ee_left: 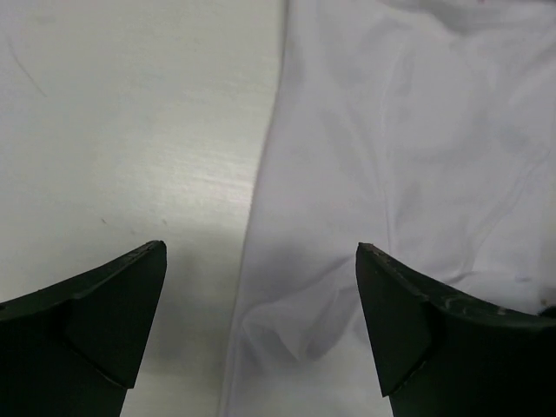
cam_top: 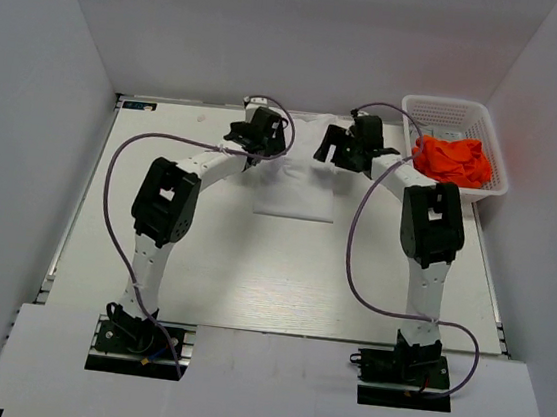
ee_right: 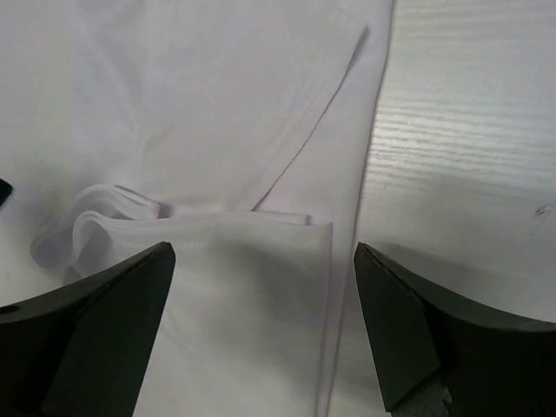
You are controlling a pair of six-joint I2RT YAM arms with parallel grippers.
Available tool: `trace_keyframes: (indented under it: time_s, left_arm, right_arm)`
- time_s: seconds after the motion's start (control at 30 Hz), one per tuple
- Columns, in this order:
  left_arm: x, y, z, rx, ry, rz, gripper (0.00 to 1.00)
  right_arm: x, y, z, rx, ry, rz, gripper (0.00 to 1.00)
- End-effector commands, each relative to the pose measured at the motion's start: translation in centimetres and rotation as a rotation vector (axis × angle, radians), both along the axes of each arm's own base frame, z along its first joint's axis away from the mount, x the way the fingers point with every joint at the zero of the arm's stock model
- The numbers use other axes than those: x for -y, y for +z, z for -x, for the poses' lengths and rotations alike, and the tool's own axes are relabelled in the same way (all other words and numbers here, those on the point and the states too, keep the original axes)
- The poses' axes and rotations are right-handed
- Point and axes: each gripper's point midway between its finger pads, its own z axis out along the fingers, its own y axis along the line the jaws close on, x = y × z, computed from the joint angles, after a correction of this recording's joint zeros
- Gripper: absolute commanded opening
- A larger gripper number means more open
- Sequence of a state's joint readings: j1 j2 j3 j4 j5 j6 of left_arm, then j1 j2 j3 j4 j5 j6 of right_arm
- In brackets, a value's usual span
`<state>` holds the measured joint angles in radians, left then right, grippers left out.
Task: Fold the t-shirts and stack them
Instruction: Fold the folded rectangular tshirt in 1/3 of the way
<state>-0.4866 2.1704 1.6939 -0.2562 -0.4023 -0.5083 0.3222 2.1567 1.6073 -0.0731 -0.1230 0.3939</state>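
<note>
The white t-shirt (ee_right: pixel 208 113) is made of thin, soft cloth. The counter (ee_right: pixel 469 130) is smooth, pale and lightly grained. The fingers (ee_right: pixel 95 321) are matt black.

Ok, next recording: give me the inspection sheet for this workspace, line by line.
Surface: pale wood-grain table, with faint scuff marks.
Job's things: plain white fabric t-shirt lies partly folded at the far middle. Bright orange fabric t-shirts are bunched in the white plastic lattice basket at the far right corner.
Clutter: nothing seen.
Grippers: left claw is open over the white shirt's left edge. Right claw is open over its right edge, beside folded layers.
Cables: purple cables loop along both arms.
Surroundings: plain white walls on three sides.
</note>
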Motion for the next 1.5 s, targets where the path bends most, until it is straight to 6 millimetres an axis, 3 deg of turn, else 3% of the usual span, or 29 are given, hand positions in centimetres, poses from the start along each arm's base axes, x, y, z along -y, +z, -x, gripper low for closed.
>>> trace_keyframes:
  time_s: [0.0, 0.03, 0.1, 0.13, 0.17, 0.2, 0.23, 0.27, 0.3, 0.33, 0.37, 0.43, 0.5, 0.73, 0.77, 0.8, 0.83, 0.9, 0.93, 0.97, 1.07, 1.17, 1.2, 1.3, 1.37, 1.4, 1.43, 1.47]
  left_arm:
    - [-0.8, 6.4, -3.3, 0.156, 0.000, 0.037, 1.00]
    - [-0.9, 7.5, -3.2, 0.161, 0.000, 0.040, 1.00]
    - [-1.0, 7.4, -2.0, 0.108, -0.021, 0.030, 1.00]
    - [-1.1, 5.6, -0.6, 0.055, -0.037, 0.030, 1.00]
    - [-1.1, 6.5, 0.3, 0.062, -0.057, 0.049, 1.00]
    - [-0.9, 4.1, 2.3, -0.001, -0.087, 0.038, 1.00]
    - [-0.5, 3.6, 3.3, -0.023, -0.119, 0.068, 1.00]
    - [0.0, 3.2, 4.9, -0.030, -0.151, 0.084, 1.00]
    - [0.3, 2.9, 5.5, -0.037, -0.177, 0.103, 1.00]
    - [1.7, 2.3, 6.6, -0.053, -0.276, 0.149, 1.00]
    - [2.4, 1.8, 7.4, -0.078, -0.318, 0.175, 1.00]
    - [4.5, 3.1, 7.9, -0.052, -0.424, 0.223, 1.00]
    - [6.0, 2.7, 8.4, -0.057, -0.493, 0.251, 1.00]
    - [8.1, -0.7, 5.6, -0.119, -0.517, 0.248, 1.00]
    - [7.5, -0.6, 4.4, -0.099, -0.496, 0.228, 1.00]
    - [6.8, -2.0, 3.4, -0.111, -0.465, 0.212, 1.00]
    - [7.0, -1.5, 2.3, -0.085, -0.453, 0.206, 1.00]
    - [5.3, -2.3, 0.1, -0.078, -0.378, 0.154, 1.00]
    - [5.2, -1.3, -1.2, -0.052, -0.359, 0.131, 1.00]
    - [4.5, -2.6, -2.1, -0.058, -0.311, 0.091, 1.00]
    - [4.7, -0.6, -4.6, 0.009, -0.316, 0.077, 1.00]
    - [5.6, 0.7, -5.3, 0.047, -0.363, 0.091, 1.00]
    - [5.7, 2.1, -5.3, 0.067, -0.364, 0.097, 1.00]
    - [6.1, 3.8, -4.5, 0.077, -0.404, 0.115, 1.00]
    - [5.3, 5.4, -3.3, 0.080, -0.402, 0.102, 1.00]
    - [4.5, 4.3, -2.1, 0.041, -0.391, 0.086, 1.00]
    - [4.2, 4.7, -1.4, 0.039, -0.391, 0.086, 1.00]
    - [3.6, 7.2, -0.1, 0.052, -0.385, 0.099, 1.00]
  right_arm:
    - [-0.8, 7.4, -2.0, 0.166, 0.068, -0.096, 0.90]
    - [-0.8, 8.3, -1.6, 0.197, 0.073, -0.106, 0.90]
    - [-0.4, 8.2, 0.3, 0.187, 0.074, -0.112, 0.90]
    - [0.3, 7.4, 2.5, 0.155, 0.069, -0.111, 0.90]
    - [0.4, 7.1, 3.3, 0.140, 0.067, -0.115, 0.90]
    - [0.5, 6.8, 4.1, 0.123, 0.073, -0.119, 0.90]
    - [1.1, 4.2, 6.1, 0.054, 0.067, -0.103, 0.90]
    - [1.0, 5.6, 6.9, 0.071, 0.075, -0.118, 0.90]
    - [1.0, 5.4, 7.5, 0.066, 0.082, -0.119, 0.90]
    - [0.9, 4.9, 9.2, 0.044, 0.102, -0.131, 0.90]
    - [0.9, 4.9, 9.6, 0.041, 0.101, -0.133, 0.90]
    - [1.0, 4.5, 11.0, 0.022, 0.113, -0.148, 0.90]
    - [0.4, 4.4, 12.1, 0.018, 0.144, -0.167, 0.90]
    - [-1.4, 1.6, 14.7, -0.057, 0.211, -0.234, 0.90]
    - [-1.5, 0.9, 14.9, -0.081, 0.214, -0.239, 0.90]
    - [-1.5, 0.8, 14.9, -0.084, 0.213, -0.240, 0.90]
    - [-1.6, 0.6, 15.0, -0.090, 0.217, -0.239, 0.90]
    - [-1.4, 0.3, 15.0, -0.103, 0.210, -0.233, 0.90]
    - [-1.4, 0.0, 15.1, -0.108, 0.211, -0.229, 0.90]
    - [-1.3, -0.1, 15.0, -0.107, 0.212, -0.224, 0.90]
    - [-1.4, -0.7, 15.1, -0.129, 0.215, -0.215, 0.90]
    - [-1.4, -1.2, 15.4, -0.146, 0.224, -0.211, 0.90]
    - [-1.3, -1.2, 15.4, -0.145, 0.220, -0.211, 0.90]
    - [-1.1, -0.5, 15.4, -0.132, 0.213, -0.204, 0.90]
    - [-1.1, 0.6, 15.3, -0.107, 0.211, -0.203, 0.90]
    - [-1.2, 0.8, 15.4, -0.103, 0.213, -0.203, 0.90]
    - [-1.2, 1.5, 15.5, -0.094, 0.216, -0.205, 0.90]
    - [-1.2, 1.4, 15.7, -0.102, 0.219, -0.205, 0.90]
